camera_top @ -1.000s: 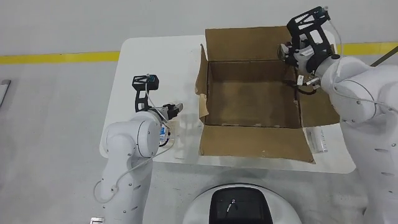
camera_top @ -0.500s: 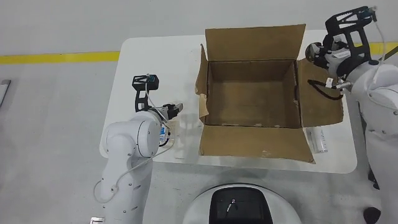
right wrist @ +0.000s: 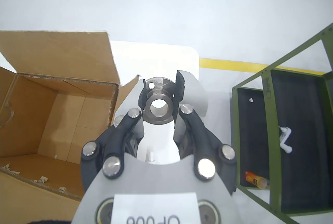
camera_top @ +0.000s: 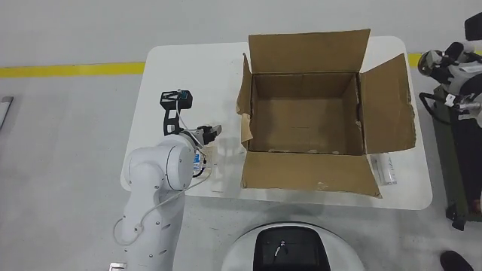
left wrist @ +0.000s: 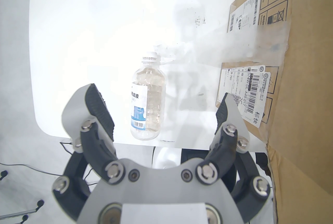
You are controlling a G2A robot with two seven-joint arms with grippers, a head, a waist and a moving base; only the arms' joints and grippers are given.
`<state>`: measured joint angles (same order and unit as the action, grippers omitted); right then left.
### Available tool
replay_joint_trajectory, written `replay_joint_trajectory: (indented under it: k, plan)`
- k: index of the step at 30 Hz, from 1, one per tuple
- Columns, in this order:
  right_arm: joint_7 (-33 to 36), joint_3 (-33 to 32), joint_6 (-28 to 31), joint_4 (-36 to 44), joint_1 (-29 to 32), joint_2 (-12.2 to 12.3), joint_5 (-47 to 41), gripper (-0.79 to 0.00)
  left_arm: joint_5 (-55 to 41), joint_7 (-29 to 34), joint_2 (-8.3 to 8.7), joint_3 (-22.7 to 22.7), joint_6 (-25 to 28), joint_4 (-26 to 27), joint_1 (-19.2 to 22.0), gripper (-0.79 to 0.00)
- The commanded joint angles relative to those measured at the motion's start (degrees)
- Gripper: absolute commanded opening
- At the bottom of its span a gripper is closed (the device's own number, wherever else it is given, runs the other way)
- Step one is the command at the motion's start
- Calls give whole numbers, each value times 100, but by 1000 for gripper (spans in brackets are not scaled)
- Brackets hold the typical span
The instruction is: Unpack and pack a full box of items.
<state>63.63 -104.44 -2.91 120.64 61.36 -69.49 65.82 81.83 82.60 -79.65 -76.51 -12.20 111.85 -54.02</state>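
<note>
Top view: box (camera_top: 305,124) looks emptied. Right gripper (right wrist: 160,85) pinches a metal bushing (right wrist: 158,106) beyond the tabletop's right edge; left gripper (left wrist: 160,99) hangs spread over a bottle (left wrist: 147,103). Repacking likely remains.

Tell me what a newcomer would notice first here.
The open, empty cardboard box on the white table dominates. The right gripper, at the table's right edge, is shut on a metal flanged bushing. The open left gripper faces a clear plastic bottle beside the box.

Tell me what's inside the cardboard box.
Seen from above, the cardboard box holds nothing, just its bare brown floor. The strip along its near wall is covered by that wall.
</note>
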Motion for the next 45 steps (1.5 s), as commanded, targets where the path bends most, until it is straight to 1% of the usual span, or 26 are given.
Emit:
replay_joint_trajectory:
  k: [1,10,16,23,32,43,44,45]
  plan:
    - [38,-93,-10,-74,95,12,-39,-785,0,0,0,0,0,0,0,0]
    - [161,-271,-70,-369,643,55,-49,-785,0,0,0,0,0,0,0,0]
    - [176,-96,-155,-904,974,59,-27,-785,0,0,0,0,0,0,0,0]
    - [210,192,-122,-1464,1177,69,55,-785,0,0,0,0,0,0,0,0]
    - [310,419,27,-1869,1151,101,94,-785,0,0,0,0,0,0,0,0]
    - [384,662,54,-2302,918,134,138,-785,0,0,0,0,0,0,0,0]
    - [390,670,51,-2317,905,138,147,-782,0,0,0,0,0,0,0,0]
    - [397,680,53,-2331,891,142,145,-739,0,0,0,0,0,0,0,0]
